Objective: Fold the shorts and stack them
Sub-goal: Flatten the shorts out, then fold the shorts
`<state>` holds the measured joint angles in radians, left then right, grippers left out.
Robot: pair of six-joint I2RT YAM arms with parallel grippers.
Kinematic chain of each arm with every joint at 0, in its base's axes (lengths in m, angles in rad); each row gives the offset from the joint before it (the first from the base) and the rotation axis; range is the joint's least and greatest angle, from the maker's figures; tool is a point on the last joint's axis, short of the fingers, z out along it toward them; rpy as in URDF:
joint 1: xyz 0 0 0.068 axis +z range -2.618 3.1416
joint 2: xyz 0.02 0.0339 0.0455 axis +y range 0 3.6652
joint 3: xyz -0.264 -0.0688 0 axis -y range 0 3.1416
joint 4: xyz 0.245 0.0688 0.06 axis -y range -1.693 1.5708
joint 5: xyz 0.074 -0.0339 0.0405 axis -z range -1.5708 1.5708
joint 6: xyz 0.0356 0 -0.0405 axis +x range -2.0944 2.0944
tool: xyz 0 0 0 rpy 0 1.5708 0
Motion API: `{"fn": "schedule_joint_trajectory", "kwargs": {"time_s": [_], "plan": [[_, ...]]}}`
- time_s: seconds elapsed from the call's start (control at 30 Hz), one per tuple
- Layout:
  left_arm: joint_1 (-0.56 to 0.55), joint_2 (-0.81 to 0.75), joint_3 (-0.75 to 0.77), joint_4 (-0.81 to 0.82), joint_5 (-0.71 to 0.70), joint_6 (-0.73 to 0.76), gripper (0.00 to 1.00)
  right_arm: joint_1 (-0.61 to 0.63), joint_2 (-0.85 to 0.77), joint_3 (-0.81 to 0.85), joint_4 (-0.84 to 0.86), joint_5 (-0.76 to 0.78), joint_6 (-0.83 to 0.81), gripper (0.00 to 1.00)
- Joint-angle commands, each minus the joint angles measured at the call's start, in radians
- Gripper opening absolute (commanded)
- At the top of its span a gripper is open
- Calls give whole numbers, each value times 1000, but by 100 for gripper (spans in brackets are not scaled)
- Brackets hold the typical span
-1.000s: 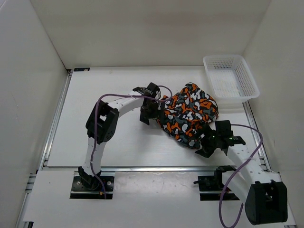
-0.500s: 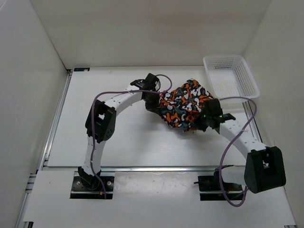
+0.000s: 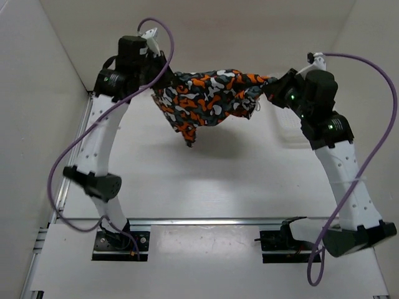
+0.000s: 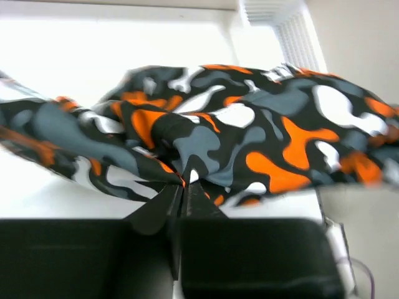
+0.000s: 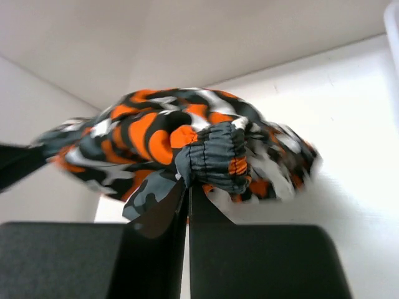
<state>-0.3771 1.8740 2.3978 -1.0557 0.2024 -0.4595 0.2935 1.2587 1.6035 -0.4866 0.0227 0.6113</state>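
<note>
Nearest me, both arm bases sit bolted to the rail (image 3: 206, 221) at the front edge of the white table (image 3: 218, 187), each trailing a loop of purple cable (image 3: 75, 156). From there the two arms rear up tall, one on either side.

The left gripper (image 3: 156, 87) is clamped tight on one end of the shorts (image 3: 206, 99). In its wrist camera the black fingers (image 4: 177, 202) meet with a pinch of camouflage cloth caught between them. The right gripper (image 3: 271, 87) is likewise clenched on the opposite end, and its fingers (image 5: 187, 199) nip the cloth just under a gathered grey elastic band (image 5: 215, 159).

The shorts hang in the air between the two grippers, clear of the table. They are pulled out lengthwise from left to right across the workspace. The upper edge runs roughly level, and a loose corner (image 3: 190, 140) droops to a point below the left half, casting a soft shadow on the tabletop.

Beyond, at the far right corner, the white mesh basket (image 4: 293, 37) shows partly behind the right arm
</note>
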Motion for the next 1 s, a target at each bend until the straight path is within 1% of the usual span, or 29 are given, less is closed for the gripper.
{"fn": "schedule_joint_trajectory", "kwargs": {"time_s": [0.0, 0.03, 0.07, 0.1, 0.13, 0.17, 0.2, 0.23, 0.27, 0.3, 0.33, 0.37, 0.4, 0.47, 0.5, 0.57, 0.6, 0.7, 0.73, 0.77, 0.8, 0.93, 0.97], "plan": [[-28, -169, -170, -89, 2, 41, 18, 3, -91, -129, -86, -3, -62, 0], [-28, -227, -233, -49, 2, 41, 33, 3, -116, -178, -86, -3, -48, 0], [-28, -243, -335, -31, -7, 41, 47, 3, -133, -229, -76, 8, -38, 0], [-10, -243, -368, -14, -17, 50, 77, 3, -133, -316, -61, 8, -27, 0], [10, -208, -387, -1, -17, 50, 92, 12, -133, -348, -47, 8, -18, 0], [21, -173, -396, 9, -17, 73, 97, 12, -107, -378, 0, 17, -18, 0], [33, -130, -384, 0, -35, 82, 100, 12, -34, -401, 11, 17, -18, 10], [43, -81, -362, -22, -49, 82, 100, 12, 20, -401, 11, 26, -18, 26], [53, 21, -276, -82, -69, 97, 100, 12, 78, -374, -77, 26, -40, 53], [53, 49, -244, -175, -105, 97, 100, 12, 167, -317, -128, 48, -41, 58], [53, 50, -244, -191, -121, 110, 99, 25, 183, -317, -159, 60, -41, 63], [32, -14, -306, -181, -145, 110, 99, 26, 162, -330, -171, 95, -41, 75], [23, -68, -362, -131, -178, 110, 99, 35, 134, -391, -153, 106, -41, 78], [23, -181, -492, -80, -178, 110, 99, 26, 82, -442, -139, 115, -41, 82], [23, -282, -628, -61, -178, 82, 96, 16, 44, -462, -139, 129, -50, 82], [23, -363, -760, -40, -178, 55, 94, 7, -1, -507, -153, 129, -50, 82], [23, -427, -901, -40, -178, 7, 92, 7, -14, -522, -162, 129, -50, 82], [23, -536, -1118, 38, -123, -68, 92, 7, -64, -592, -172, 80, -50, 82], [23, -559, -1241, 57, -113, -115, 92, -4, -74, -608, -190, 80, -41, 82], [23, -578, -1296, 71, -94, -134, 94, -14, -96, -646, -190, 69, -32, 82], [23, -602, -1384, 95, -84, -169, 94, -23, -105, -668, -190, 57, -18, 82], [14, -598, -1541, 172, -6, -241, 96, -94, -104, -764, -123, -48, -18, 83], [14, -598, -1563, 221, -17, -260, 96, -121, -85, -777, -109, -76, -18, 83]]}}
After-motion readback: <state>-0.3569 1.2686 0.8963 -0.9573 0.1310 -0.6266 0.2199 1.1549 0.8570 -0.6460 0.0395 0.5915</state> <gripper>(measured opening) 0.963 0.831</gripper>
